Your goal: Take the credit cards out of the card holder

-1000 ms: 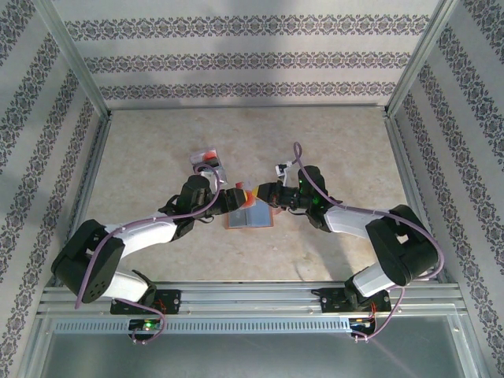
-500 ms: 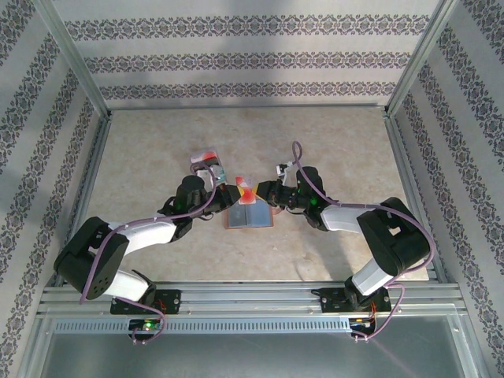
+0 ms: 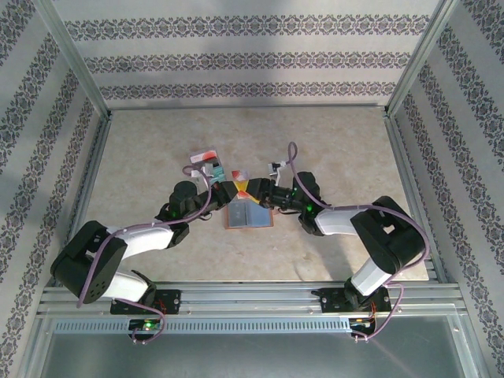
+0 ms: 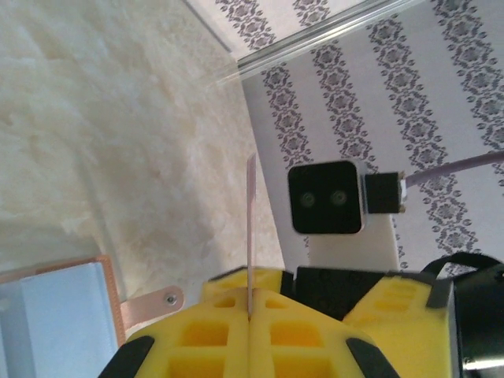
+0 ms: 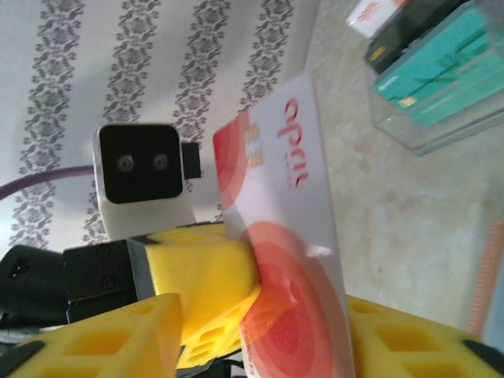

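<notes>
handover point: left end effector (image 4: pixel 249 319) clenched on one red card (image 4: pixel 250 228), just 12 o'clock of the open holder (image 3: pixel 248 215) lying mid-surface (image 3: pixel 339 150); right end effector (image 5: pixel 260 315) released beside it. one card out; any left inside, cannot tell.

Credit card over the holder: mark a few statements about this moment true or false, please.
1. The left gripper is shut on a credit card. True.
2. The card holder lies folded shut. False: it lies open on the table, grey-blue pockets facing up.
3. The held card is red and white. True.
4. The teal stack sits inside the card holder. False: it lies apart from it on the table.
</notes>
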Robot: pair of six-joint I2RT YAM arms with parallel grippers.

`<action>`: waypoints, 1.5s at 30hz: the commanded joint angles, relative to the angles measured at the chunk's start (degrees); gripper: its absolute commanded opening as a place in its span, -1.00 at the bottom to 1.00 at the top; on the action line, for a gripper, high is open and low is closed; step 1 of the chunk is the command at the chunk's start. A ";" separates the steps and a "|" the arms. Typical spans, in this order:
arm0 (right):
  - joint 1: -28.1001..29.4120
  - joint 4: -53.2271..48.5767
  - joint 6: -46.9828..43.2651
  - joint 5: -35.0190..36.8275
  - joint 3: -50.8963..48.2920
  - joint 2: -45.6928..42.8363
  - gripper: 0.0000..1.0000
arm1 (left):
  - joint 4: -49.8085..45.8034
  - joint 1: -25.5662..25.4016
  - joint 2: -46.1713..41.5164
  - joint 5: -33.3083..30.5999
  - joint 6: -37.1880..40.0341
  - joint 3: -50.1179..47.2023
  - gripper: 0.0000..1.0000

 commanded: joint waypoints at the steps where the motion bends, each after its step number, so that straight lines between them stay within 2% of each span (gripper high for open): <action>1: 1.43 8.84 2.21 0.91 0.89 2.14 -0.19 | 4.46 -0.17 -0.90 -0.88 -0.76 -0.30 -1.00; 3: 1.43 12.41 3.42 1.65 0.67 3.28 -0.43 | 4.64 -0.17 -0.99 -0.90 -0.93 -0.55 -1.00; 8: 0.45 14.17 3.66 2.32 -0.21 3.17 -0.82 | 3.50 -0.12 -2.84 -1.92 -0.41 -1.65 -1.00; 10: 0.29 13.25 2.80 2.23 -0.38 2.50 -0.95 | 1.24 -0.09 -4.02 -1.86 0.81 -1.39 -0.91; 11: 0.21 12.36 1.97 1.90 -0.50 2.07 -0.98 | 0.00 -0.13 -4.85 -1.94 1.44 -1.11 -0.78; 14: -0.40 9.24 -0.34 1.15 -0.92 0.31 -1.00 | -4.23 0.25 -7.84 -2.42 3.88 -0.58 -0.18; 17: -1.88 4.41 -3.50 -1.28 -0.97 -1.77 -1.00 | -13.86 1.44 -13.10 -3.00 8.50 1.15 0.40; 23: -4.03 -13.96 -15.76 -9.57 2.10 -6.08 -1.00 | -42.25 3.82 -25.17 -7.21 26.20 10.29 0.99; 26: -4.05 -28.68 -25.36 -12.11 5.46 -8.69 -1.00 | -54.11 4.70 -26.26 -5.70 36.74 17.09 0.99; 31: -3.77 -51.67 -42.22 -12.61 11.26 -13.71 -1.00 | -70.87 4.81 -21.88 -0.49 53.00 28.82 0.99; 36: -3.68 -65.19 -53.19 -13.96 15.74 -16.71 -1.00 | -79.04 4.97 -16.90 5.66 63.77 36.62 0.93; 41: -2.71 -76.40 -63.04 -15.03 19.82 -18.11 -0.98 | -91.43 5.40 -9.03 16.69 74.09 46.23 0.83; 45: -1.03 -86.24 -70.19 -12.33 24.02 -18.39 -0.97 | -100.09 5.83 -3.55 19.83 81.44 52.64 0.67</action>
